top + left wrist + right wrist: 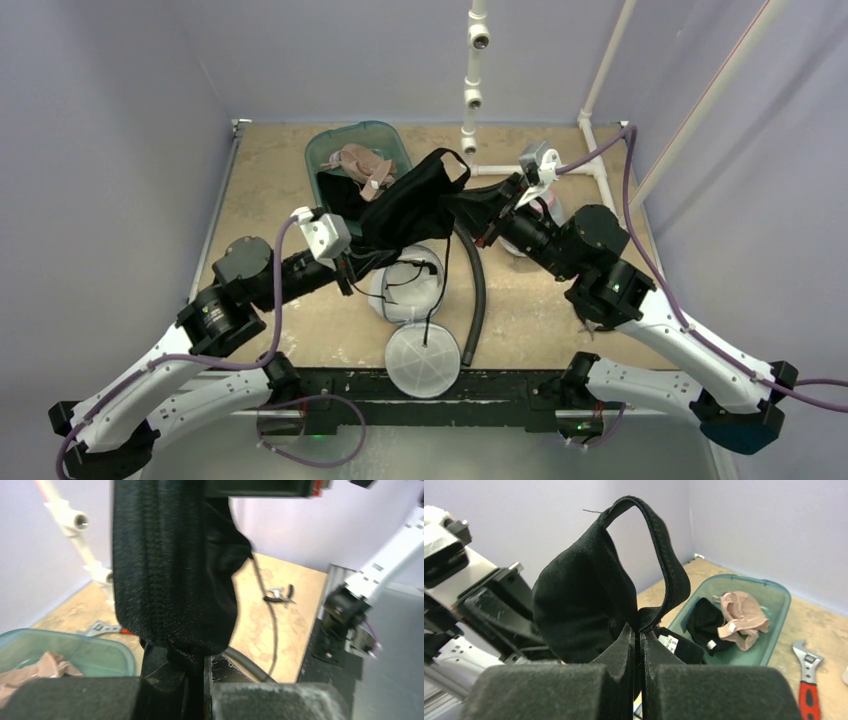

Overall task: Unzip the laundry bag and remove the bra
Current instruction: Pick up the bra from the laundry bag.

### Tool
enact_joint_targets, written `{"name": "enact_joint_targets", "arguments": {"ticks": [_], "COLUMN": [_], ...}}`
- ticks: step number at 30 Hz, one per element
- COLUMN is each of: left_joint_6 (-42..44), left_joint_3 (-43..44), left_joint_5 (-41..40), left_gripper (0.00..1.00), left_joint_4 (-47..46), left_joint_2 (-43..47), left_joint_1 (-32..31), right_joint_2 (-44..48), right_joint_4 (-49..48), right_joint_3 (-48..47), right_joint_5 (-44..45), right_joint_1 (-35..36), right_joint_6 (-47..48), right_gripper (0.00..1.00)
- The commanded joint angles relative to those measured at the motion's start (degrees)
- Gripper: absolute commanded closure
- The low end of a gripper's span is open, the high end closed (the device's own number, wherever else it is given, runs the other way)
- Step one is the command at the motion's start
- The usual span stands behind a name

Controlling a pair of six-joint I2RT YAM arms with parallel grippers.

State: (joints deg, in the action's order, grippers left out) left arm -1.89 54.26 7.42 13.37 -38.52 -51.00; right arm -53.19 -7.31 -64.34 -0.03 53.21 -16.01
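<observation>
Right wrist view: padded fingers (549, 690) of the right gripper (639, 672) are seen pressed together, a fold of the black bra (584, 605) pinched between them, and its strap is looped upward. Much of this view is blocked by the bra cup.

Behind it a teal bin (774, 597) is noted, with a beige garment (739, 612) and a dark garment (704, 620) inside. A red-handled wrench (806, 677) is seen on the table beside the bin.

Left wrist view: the left gripper (200, 685) is closed on the bra's lower edge, and the hanging fabric fills the middle of the frame.

Top view: the bra is held stretched between both grippers, raised above the table (270, 170). The white mesh laundry bag (400, 290) lies below it, with its round flap (423, 360) laid open toward the near edge. A black hose (478, 295) is curved just beside the bag. A white pipe (473, 70) stands at the far side.
</observation>
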Motion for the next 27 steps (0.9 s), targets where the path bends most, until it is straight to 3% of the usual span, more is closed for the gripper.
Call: {"name": "enact_joint_targets", "arguments": {"ticks": [1, 5, 9, 10, 12, 17, 21, 27], "left_joint_6": [1.2, 4.0, 6.7, 6.8, 6.4, 4.7, 4.3, 2.3], "left_joint_3": [3.9, 5.6, 8.7, 9.3, 9.5, 7.4, 6.4, 5.2], "left_joint_5": [13.8, 19.5, 19.5, 18.9, 17.3, 12.6, 7.4, -1.0], "left_gripper": [1.00, 1.00, 1.00, 0.95, 0.73, 0.32, 0.18, 0.15], "left_joint_4": [3.8, 8.7, 15.2, 16.0, 16.0, 11.7, 9.0, 5.1], "left_joint_2": [-1.7, -3.3, -6.0, -6.6, -7.3, -6.2, -4.5, -1.8], "left_joint_1": [0.2, 0.1, 0.1, 0.1, 0.2, 0.2, 0.1, 0.1], "right_joint_2": [1.0, 1.3, 2.3, 2.5, 3.3, 4.8, 5.0, 5.0], "right_joint_4": [-4.7, -5.6, -4.9, -4.5, -4.6, -3.5, -1.7, -1.0], "right_joint_3": [-0.2, 0.8, 2.2, 2.7, 3.9, 4.3, 2.5, 1.5], "right_joint_5": [7.2, 10.3, 10.5, 10.0, 8.3, 5.4, 3.7, 2.3], "right_joint_1": [-0.2, -0.1, -0.1, -0.1, -0.2, -0.2, -0.1, -0.2], "right_joint_6": [5.2, 7.3, 9.3, 9.3, 9.1, 8.8, 8.7, 8.1], "right_gripper": [1.00, 1.00, 1.00, 1.00, 1.00, 1.00, 1.00, 1.00]}}
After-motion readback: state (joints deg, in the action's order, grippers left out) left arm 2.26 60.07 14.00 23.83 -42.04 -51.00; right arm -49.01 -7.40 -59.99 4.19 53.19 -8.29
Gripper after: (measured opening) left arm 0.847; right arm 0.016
